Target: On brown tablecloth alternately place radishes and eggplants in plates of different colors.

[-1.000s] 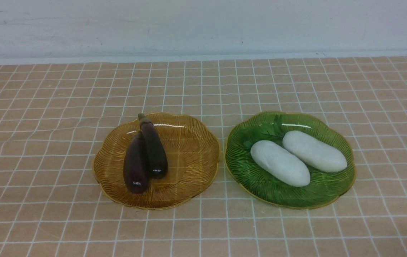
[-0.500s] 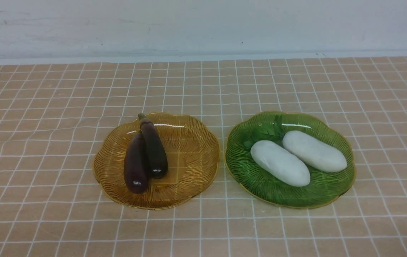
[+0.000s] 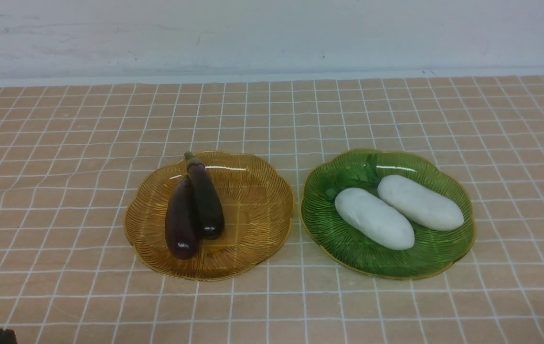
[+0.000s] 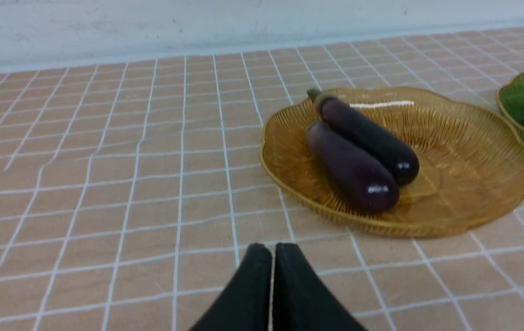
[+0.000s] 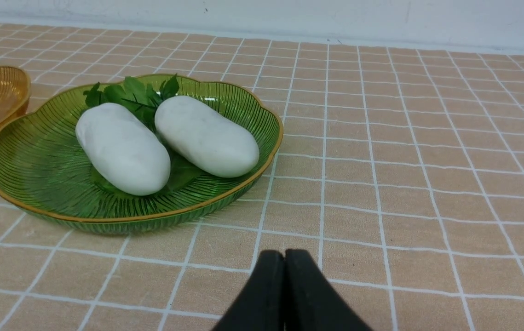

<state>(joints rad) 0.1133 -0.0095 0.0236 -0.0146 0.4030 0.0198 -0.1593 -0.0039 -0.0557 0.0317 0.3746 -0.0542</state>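
Front view: two glossy dark-purple eggplants (image 3: 194, 209) in amber ribbed plate (image 3: 257, 215), two white oblong radishes (image 3: 398, 210) in green ribbed plate (image 3: 343, 239). Wrist views show the black left gripper (image 4: 272, 248) and right gripper (image 5: 284, 254), both pressed together, empty.

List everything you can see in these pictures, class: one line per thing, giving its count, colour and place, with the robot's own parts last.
brown tablecloth: one, tan with a white grid, covering the surface.
amber plate: one, amber-yellow, on the cloth, left of the green plate.
green plate: one, green, on the cloth, to the right.
eggplants: two, dark purple, side by side in the amber plate.
radishes: two, white with green leaves, side by side in the green plate.
wall: one, whitish, behind.
left end effector: one, black, shut, empty.
right end effector: one, black, shut, empty.
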